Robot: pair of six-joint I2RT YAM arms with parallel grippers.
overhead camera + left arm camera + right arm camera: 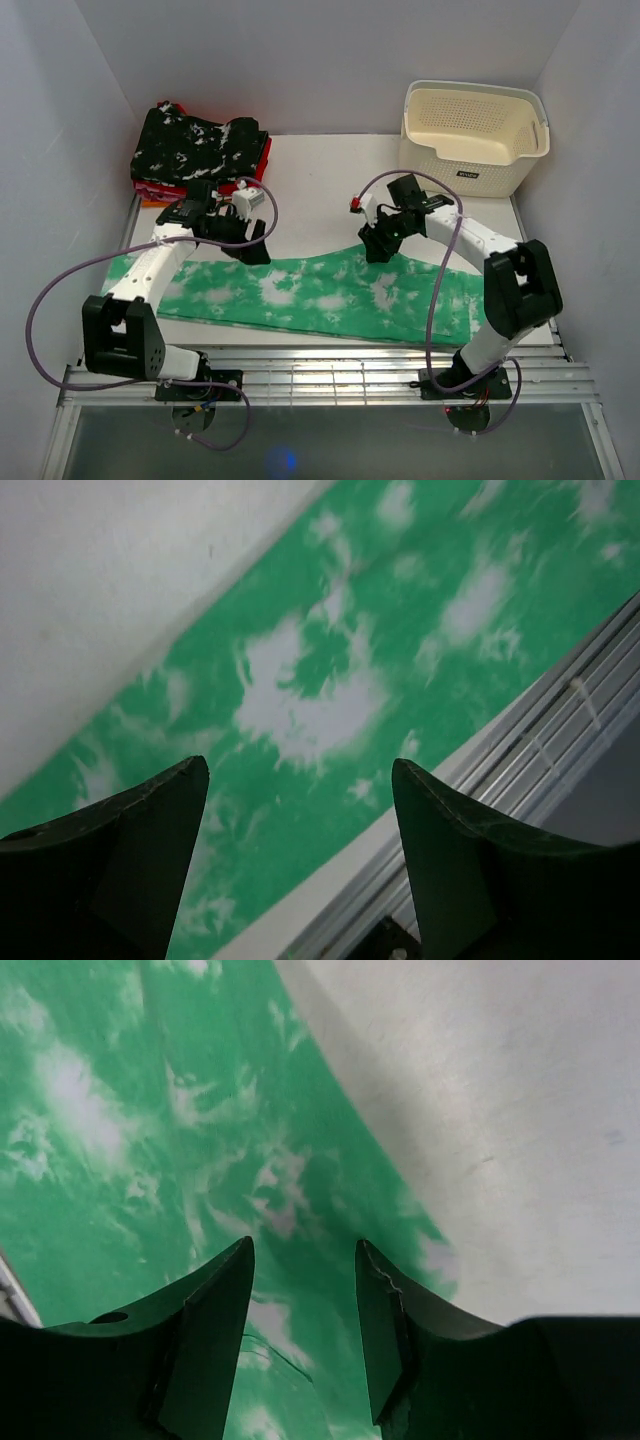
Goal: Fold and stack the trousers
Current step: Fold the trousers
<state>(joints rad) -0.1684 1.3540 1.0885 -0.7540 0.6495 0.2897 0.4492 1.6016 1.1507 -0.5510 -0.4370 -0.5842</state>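
Lying flat along the table's near edge, the trousers looked light, limp and likely to sag; an outer edge suited gripping best. The left gripper stood wide apart, empty. The right gripper stood half apart, apparently holding nothing.

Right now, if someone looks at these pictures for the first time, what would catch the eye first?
The bright green, white-blotched trousers, spread as a long strip across the near part of the table, stand out first, with the left gripper and right gripper both open above them. Next come the black speckled garment on red and orange clothes at the far left corner, and the cream basket at the far right.
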